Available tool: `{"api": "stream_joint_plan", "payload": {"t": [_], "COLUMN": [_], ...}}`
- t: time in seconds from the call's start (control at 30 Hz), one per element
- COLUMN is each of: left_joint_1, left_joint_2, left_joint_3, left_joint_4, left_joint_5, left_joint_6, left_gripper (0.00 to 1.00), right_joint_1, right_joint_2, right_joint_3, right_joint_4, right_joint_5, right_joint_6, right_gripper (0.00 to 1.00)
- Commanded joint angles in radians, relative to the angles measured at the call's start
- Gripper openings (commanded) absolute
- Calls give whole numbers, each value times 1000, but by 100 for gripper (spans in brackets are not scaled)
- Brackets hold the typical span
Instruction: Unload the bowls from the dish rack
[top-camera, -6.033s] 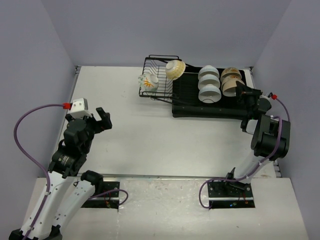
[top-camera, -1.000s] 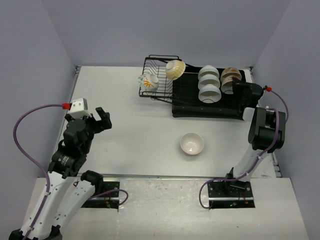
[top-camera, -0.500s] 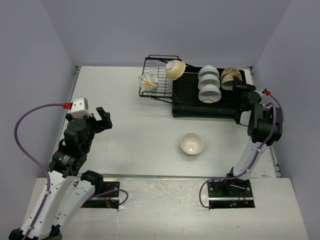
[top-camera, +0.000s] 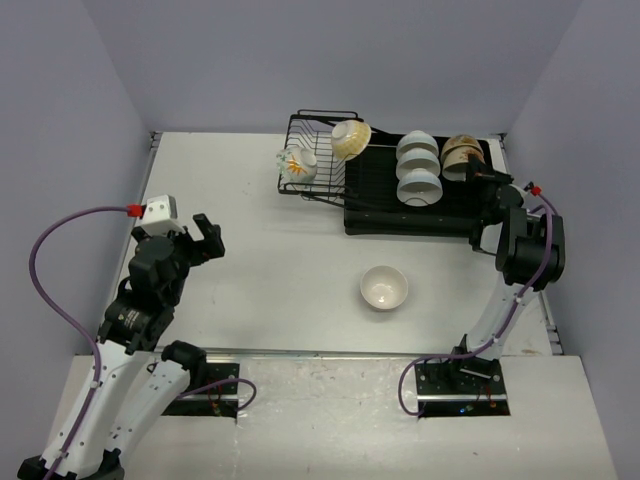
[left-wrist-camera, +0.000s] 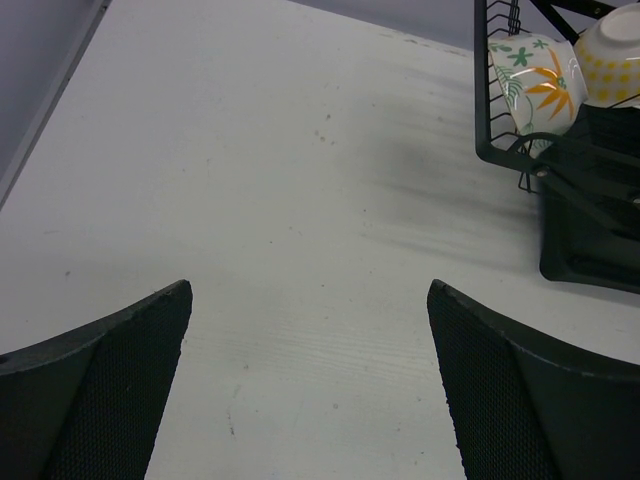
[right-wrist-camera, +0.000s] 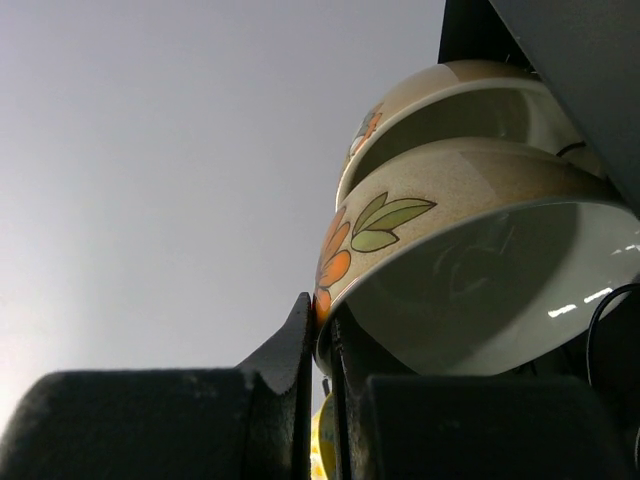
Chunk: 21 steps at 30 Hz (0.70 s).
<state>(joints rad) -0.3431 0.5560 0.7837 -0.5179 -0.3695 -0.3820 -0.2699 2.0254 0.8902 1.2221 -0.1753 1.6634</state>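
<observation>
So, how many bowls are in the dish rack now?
7: flowered bowl and yellow bowl at left, three white bowls in the middle, two tan bowls at right; more may be hidden.

The nearest bowl (right-wrist-camera: 470, 290) is gleaming with a smooth glossy glaze inside, likely ceramic. The dish rack (left-wrist-camera: 481, 100) is showing thin black wire. The table (left-wrist-camera: 280, 200) is looking matt white, faintly scuffed.

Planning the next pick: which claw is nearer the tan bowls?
Right. The right claw pinches the front tan bowl's rim; the left claw hovers far off, over the table's left.
</observation>
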Motion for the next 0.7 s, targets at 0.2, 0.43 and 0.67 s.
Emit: {"api": "stream_joint_plan", "payload": {"t": [0.2, 0.43, 0.67], "left_joint_1": [-5, -5, -5], "left_joint_2": [2, 7, 7], "left_joint_3": [2, 2, 0], "left_joint_4": [38, 41, 41], "left_joint_5": [27, 29, 29], "left_joint_6": [14, 15, 15], "left_gripper": [100, 100, 100], "right_joint_1": [-9, -9, -11], "right_joint_2": [24, 26, 6], "right_joint_3": [21, 67, 79], "right_joint_4": [424, 425, 425], "right_joint_5": [-7, -39, -53], "right_joint_6": [55, 50, 68], "right_gripper": [0, 0, 0]}}
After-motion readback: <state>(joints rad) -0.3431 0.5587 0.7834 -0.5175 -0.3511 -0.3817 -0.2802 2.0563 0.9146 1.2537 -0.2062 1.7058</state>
